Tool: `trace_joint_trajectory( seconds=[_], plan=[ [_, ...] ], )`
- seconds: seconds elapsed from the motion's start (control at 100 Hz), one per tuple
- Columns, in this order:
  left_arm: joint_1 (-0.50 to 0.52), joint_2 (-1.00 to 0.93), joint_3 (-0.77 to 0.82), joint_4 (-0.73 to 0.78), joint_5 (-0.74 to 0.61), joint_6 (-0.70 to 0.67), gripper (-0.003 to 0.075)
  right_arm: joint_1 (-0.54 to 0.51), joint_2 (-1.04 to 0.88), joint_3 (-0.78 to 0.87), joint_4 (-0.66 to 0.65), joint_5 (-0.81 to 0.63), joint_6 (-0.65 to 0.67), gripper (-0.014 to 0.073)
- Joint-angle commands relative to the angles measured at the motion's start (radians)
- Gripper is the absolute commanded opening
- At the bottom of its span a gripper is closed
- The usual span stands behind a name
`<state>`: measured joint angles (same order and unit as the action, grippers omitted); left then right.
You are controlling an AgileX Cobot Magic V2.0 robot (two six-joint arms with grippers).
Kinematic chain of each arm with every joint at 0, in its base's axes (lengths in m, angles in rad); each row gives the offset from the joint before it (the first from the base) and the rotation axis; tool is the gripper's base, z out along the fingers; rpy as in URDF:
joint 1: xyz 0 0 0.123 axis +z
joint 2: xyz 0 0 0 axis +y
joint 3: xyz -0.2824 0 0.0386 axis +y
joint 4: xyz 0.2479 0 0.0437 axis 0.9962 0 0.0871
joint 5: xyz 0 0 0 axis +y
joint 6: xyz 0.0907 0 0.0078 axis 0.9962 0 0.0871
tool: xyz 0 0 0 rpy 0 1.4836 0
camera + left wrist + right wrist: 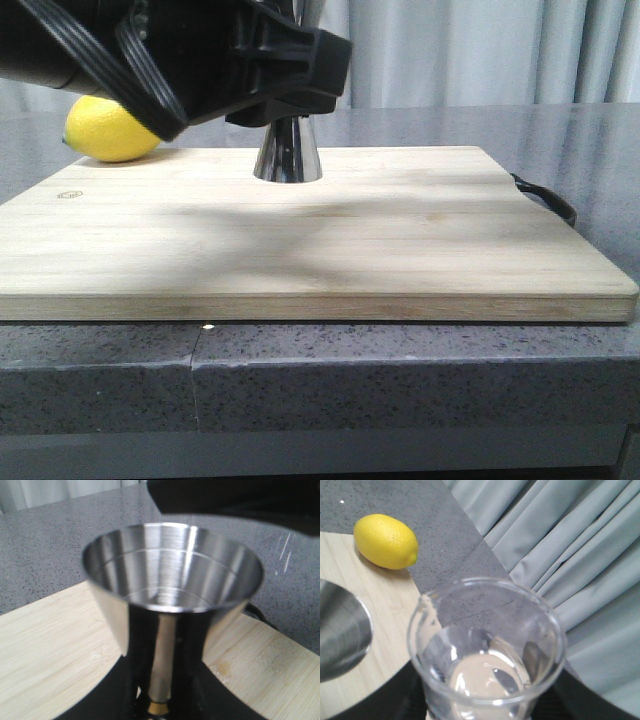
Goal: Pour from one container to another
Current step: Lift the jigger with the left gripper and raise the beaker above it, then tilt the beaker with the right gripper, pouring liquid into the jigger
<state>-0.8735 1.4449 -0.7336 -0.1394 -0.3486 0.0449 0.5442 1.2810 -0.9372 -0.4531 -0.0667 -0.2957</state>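
The steel jigger (287, 152) is held upright above the wooden cutting board (300, 235), its lower cone visible in the front view beneath the left arm's black housing. In the left wrist view the left gripper (160, 700) sits clenched around the jigger's narrow brass-coloured waist, dark fingers (192, 645) on either side of the stem, and the upper cup looks empty and dry. The glass beaker (487, 650) fills the right wrist view, mouth up and roughly level, with the jigger's rim just beside it; the dark shapes at its base are the fingers of the right gripper, which is grasping it. A lemon (110, 130) lies at the far left, on the board.

The pour appears about to begin. To do it well, the beaker's lip should come over the middle of the jigger's cup before any tilt, then roll slowly so the stream lands inside the rim. The left arm ought to hold the jigger plumb throughout; the cup is small and may overflow quickly.
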Motion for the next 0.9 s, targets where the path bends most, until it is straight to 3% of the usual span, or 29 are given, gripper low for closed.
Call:
trace_joint_trajectory(
  seconds=[0.0, 0.89],
  plan=[
    [-0.013, -0.04, -0.028, 0.005, -0.059, -0.006, -0.0019, -0.002, -0.033, -0.056, -0.06, -0.046, -0.008, 0.0071],
    [-0.036, -0.022, -0.028, 0.01, -0.075, -0.006, -0.0019, 0.048, -0.033, -0.085, -0.265, -0.015, -0.008, 0.0071]
  ],
)
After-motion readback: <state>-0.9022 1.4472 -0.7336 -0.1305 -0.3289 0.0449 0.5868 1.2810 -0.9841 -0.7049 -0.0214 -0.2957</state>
